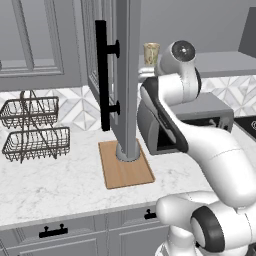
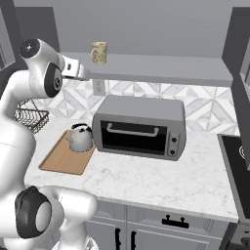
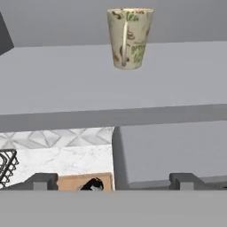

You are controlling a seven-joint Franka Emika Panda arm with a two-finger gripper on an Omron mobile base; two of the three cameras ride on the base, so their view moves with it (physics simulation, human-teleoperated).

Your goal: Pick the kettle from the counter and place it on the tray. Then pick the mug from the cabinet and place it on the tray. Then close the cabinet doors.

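Observation:
The pale patterned mug (image 3: 129, 37) stands upright on the grey cabinet shelf (image 3: 66, 84), its handle facing me; it also shows as the mug (image 2: 99, 52) and the mug (image 1: 151, 53). My gripper (image 3: 114, 181) is open with nothing between its fingers. It hovers at the shelf's front edge, lower than the mug and short of it. The gripper (image 2: 84, 73) points toward the mug from the left. The silver kettle (image 2: 80, 137) sits on the wooden tray (image 2: 58, 158). An open cabinet door (image 1: 126, 75) with a black bar handle (image 1: 102, 75) hides most of the kettle in the left base view.
A large grey toaster oven (image 2: 141, 128) stands on the marble counter (image 2: 161, 178) right of the tray, under the shelf. Dark wire baskets (image 1: 35, 127) sit to the left. A black stovetop (image 2: 239, 161) lies at the far right. Another open door (image 2: 241, 44) hangs at the right.

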